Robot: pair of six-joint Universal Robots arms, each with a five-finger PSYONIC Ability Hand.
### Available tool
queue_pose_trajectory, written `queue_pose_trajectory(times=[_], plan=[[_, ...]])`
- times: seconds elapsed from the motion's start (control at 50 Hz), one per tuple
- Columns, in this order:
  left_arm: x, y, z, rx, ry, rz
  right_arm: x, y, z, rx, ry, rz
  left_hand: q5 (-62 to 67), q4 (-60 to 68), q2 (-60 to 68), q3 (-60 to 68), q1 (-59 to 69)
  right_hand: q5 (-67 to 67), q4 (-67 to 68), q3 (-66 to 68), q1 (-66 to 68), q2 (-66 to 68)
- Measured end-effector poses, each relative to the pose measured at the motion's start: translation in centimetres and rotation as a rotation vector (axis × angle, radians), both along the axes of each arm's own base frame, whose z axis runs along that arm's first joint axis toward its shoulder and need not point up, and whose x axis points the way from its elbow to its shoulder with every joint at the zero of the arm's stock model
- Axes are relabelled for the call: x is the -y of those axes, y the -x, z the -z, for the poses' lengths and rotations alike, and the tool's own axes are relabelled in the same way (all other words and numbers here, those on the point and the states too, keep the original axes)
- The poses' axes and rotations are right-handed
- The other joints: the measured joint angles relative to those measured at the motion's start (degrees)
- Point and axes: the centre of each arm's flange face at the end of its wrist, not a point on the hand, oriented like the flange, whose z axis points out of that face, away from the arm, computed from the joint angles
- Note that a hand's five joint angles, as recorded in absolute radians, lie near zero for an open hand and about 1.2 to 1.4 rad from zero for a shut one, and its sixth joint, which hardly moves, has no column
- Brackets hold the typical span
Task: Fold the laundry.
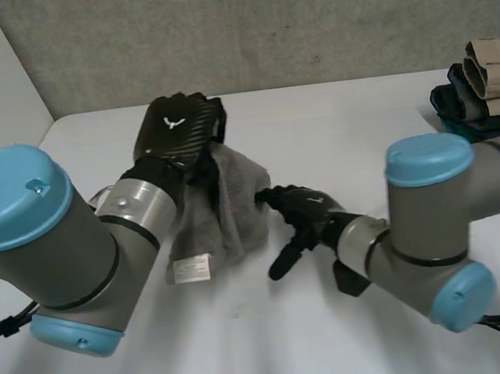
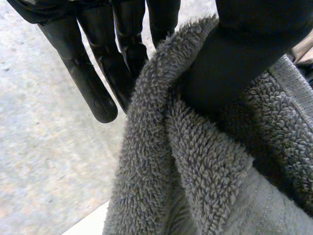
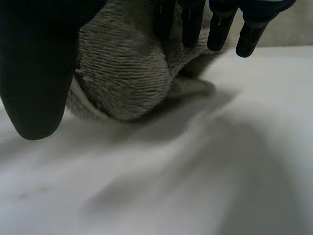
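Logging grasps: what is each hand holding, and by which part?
The left hand pinches the grey towel at its upper edge; the right hand holds nothing.

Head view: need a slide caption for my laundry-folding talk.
Left hand pinches a hanging grey towel over the white table, open right hand beside it, folded clothes stacked at far right.

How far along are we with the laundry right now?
Done: a stack of folded cloths sits at the far right of the table. In hand: the left hand pinches the grey towel, which hangs bunched from it; the right hand is open, its fingers at the towel's side. Left: this towel shows no tidy fold yet, so spreading, folding and probably stacking remain.
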Motion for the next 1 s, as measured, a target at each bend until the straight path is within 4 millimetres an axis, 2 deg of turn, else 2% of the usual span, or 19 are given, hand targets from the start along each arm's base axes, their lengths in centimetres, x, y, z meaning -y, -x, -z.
queue_pose_trajectory(times=[0.12,0.14,0.2,0.24,0.26,0.32,0.38,0.4,0.46,0.56,0.68,0.86,1.0], plan=[[-1.4,0.8,-0.7,-0.03,-0.042,0.026,0.2,-2.6,-0.1,0.049,0.022,-0.045,0.0,0.0,0.0,0.0,0.0,2.1,2.2,2.1,1.8,2.0],[-1.5,0.9,-0.8,-0.031,-0.047,0.027,0.3,-2.8,-0.1,0.055,0.023,-0.047,0.0,0.0,0.0,0.0,0.0,6.6,6.7,6.7,6.2,6.7],[-1.8,0.8,-0.5,-0.029,-0.064,0.024,0.8,-3.4,0.2,0.068,0.031,-0.042,-4.9,-7.2,-7.0,-6.9,-4.7,35.2,35.6,35.9,36.3,36.7],[-1.8,0.7,-0.2,-0.021,-0.075,0.02,1.2,-3.5,0.4,0.069,0.044,-0.029,-12.6,-15.5,-16.0,-15.6,-13.1,48.2,50.0,50.2,48.4,51.2],[-1.8,0.6,0.1,-0.014,-0.083,0.018,1.5,-3.6,0.4,0.068,0.056,-0.02,-16.9,-19.9,-19.7,-19.3,-17.6,51.4,53.8,53.7,49.4,54.4],[-1.9,0.1,1.0,0.006,-0.107,0.009,2.2,-3.3,0.3,0.053,0.105,0.011,-25.4,-28.4,-28.1,-27.8,-24.9,51.9,56.1,55.3,49.4,54.8],[-2.0,-0.6,1.8,0.026,-0.132,-0.006,2.9,-2.8,-0.3,0.017,0.177,0.035,-26.7,-29.6,-29.4,-28.8,-25.9,51.9,56.3,55.3,49.4,54.8],[-2.0,-1.1,2.1,0.033,-0.143,-0.018,3.3,-2.3,-0.9,-0.016,0.231,0.045,-35.1,-37.7,-37.1,-36.9,-34.0,51.9,56.3,55.3,49.4,54.8],[-1.9,-2.1,2.4,0.041,-0.157,-0.043,4.1,-1.2,-2.0,-0.086,0.324,0.055,-41.9,-44.6,-43.6,-43.3,-39.9,51.9,56.3,55.3,49.4,54.8],[-1.6,-4.1,2.7,0.048,-0.179,-0.093,5.0,0.6,-3.2,-0.233,0.472,0.041,-45.1,-47.7,-46.9,-46.8,-42.3,51.9,56.4,55.5,49.4,54.8],[-1.2,-5.8,3.8,0.06,-0.225,-0.14,4.8,1.2,-3.3,-0.319,0.536,0.008,-45.1,-47.7,-46.9,-46.8,-42.3,52.3,56.4,55.5,49.4,54.8],[-2.2,-6.3,6.4,0.026,-0.372,-0.138,3.8,0.7,-2.9,-0.318,0.523,-0.016,-45.1,-47.7,-46.9,-46.8,-42.3,52.3,56.4,55.5,49.4,54.8],[-2.9,-5.6,8.1,0.005,-0.458,-0.114,3.3,0.6,-2.6,-0.32,0.512,-0.023,-45.1,-47.7,-46.9,-46.8,-42.3,52.3,56.4,55.5,49.4,54.8]])
